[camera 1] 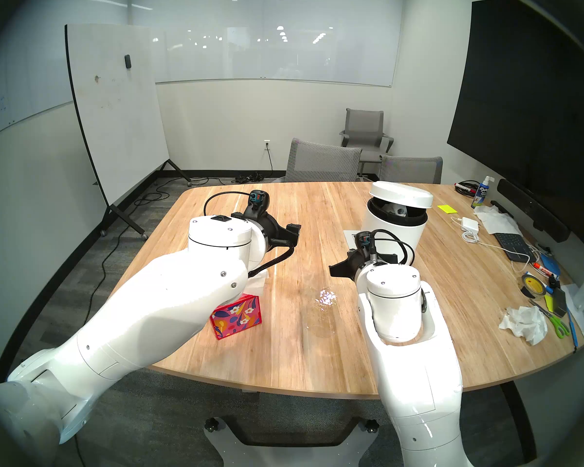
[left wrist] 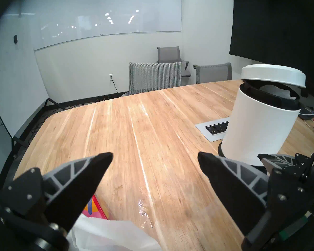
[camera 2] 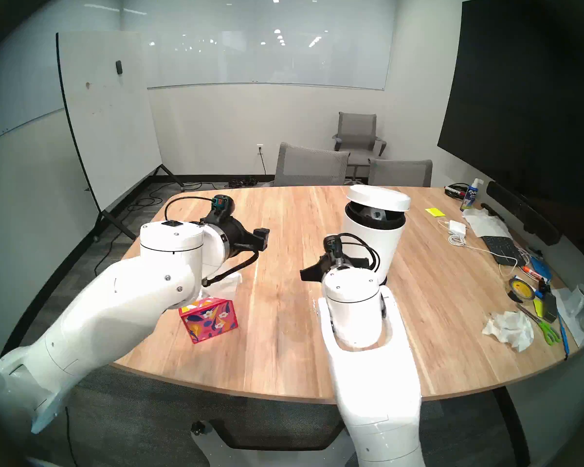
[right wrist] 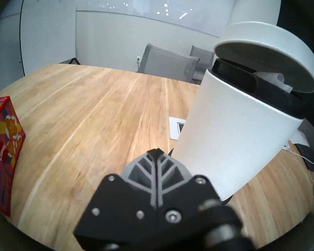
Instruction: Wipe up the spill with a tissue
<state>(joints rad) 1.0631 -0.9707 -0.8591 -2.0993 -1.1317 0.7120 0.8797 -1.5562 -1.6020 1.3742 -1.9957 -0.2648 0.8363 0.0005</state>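
The spill (camera 1: 324, 298) is a clear patch with white glints on the wooden table, between my two arms; it also shows in the left wrist view (left wrist: 143, 210). The tissue (camera 1: 258, 281) is thin and white and sticks up from the top of a red floral box (camera 1: 238, 316). My left gripper (left wrist: 155, 157) is open and empty, held above the box with the tissue (left wrist: 107, 232) just below it. My right gripper (right wrist: 156, 152) is shut and empty, above the table beside the white bin, right of the spill.
A white bin (camera 1: 393, 227) with its lid ajar stands at the back right, next to a socket panel (left wrist: 216, 127). A crumpled white paper wad (camera 1: 523, 323), scissors, tape, cables and a keyboard crowd the right edge. Grey chairs (camera 1: 322, 164) stand behind the table.
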